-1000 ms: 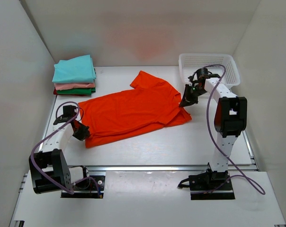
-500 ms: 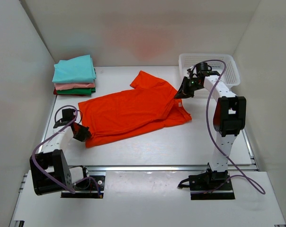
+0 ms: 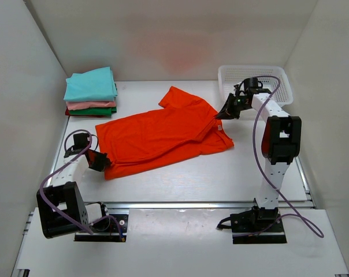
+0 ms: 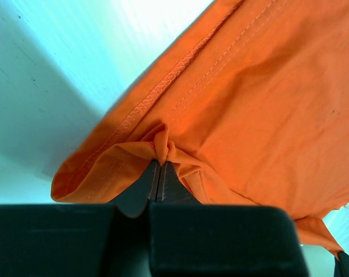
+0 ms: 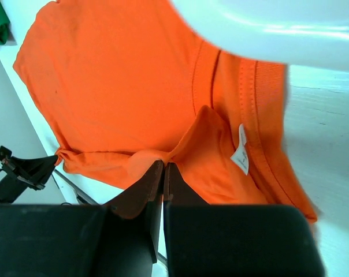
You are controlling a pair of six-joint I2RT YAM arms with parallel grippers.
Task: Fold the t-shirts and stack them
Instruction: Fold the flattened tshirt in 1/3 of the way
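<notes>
At the far left corner of the desk [image 3: 180, 179], the folded shirts [image 3: 91, 92] sit in a neat pile, teal on top, with pink, green and dark red beneath; this looks like the spot where finished pieces go.

Nearer the front, the left hand [image 3: 98, 161] is clenched on the bottom corner of the orange shirt [image 3: 163, 135]. Its wrist view shows the two tips [image 4: 161, 167] pressed together with a small bunch of hem cloth pinched between them.

The orange shirt lies spread across the middle of the desk, mostly flat, with one sleeve pointing to the far side.

At its right end, the right hand [image 3: 223, 112] is clamped on a pinch of cloth just beside the collar [image 5: 204, 69], near the white label [image 5: 240, 157], and the cloth there rises in a small peak. Holding opposite ends probably lets both arms lift one long edge together for a fold.

The white basket [image 3: 281, 86] stands just behind the right hand, apart from the shirt.
</notes>
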